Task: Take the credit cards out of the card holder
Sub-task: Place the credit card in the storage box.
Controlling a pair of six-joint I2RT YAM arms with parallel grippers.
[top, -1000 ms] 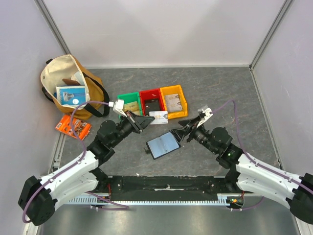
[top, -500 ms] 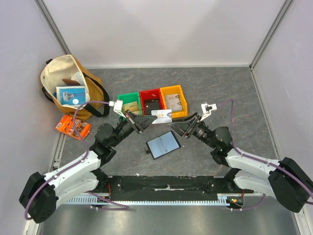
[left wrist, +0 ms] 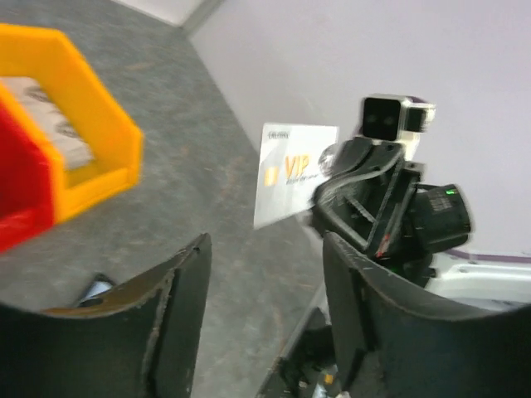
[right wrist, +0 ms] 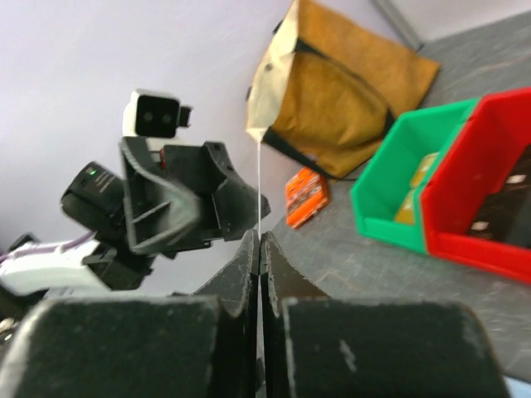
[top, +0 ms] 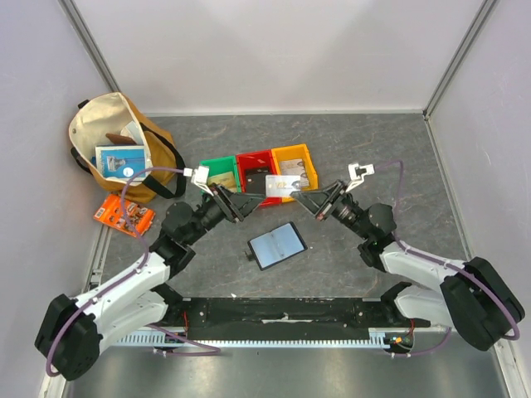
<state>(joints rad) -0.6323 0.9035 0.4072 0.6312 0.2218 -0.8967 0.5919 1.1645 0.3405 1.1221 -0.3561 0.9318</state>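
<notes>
A grey mottled table (top: 373, 157) sits between pale walls (top: 274, 50). On it are a tan bag (top: 99, 112), an orange packet (top: 124, 215) and 3 bins (top: 254, 155). The card holder (top: 276, 245) lies open on the table between the 2 arms, nearer than the bins. Above it the right gripper (top: 300, 196) is clamped on a white card (top: 280, 186). The left gripper (top: 247, 201) stands parted just beside the card, gripping nothing. The left wrist view reads "VIP" on the card; the right wrist view shows only its thin edge.

VIP card (left wrist: 288, 178) in right tool (left wrist: 328, 179), orange bin (left wrist: 93, 143)
</notes>
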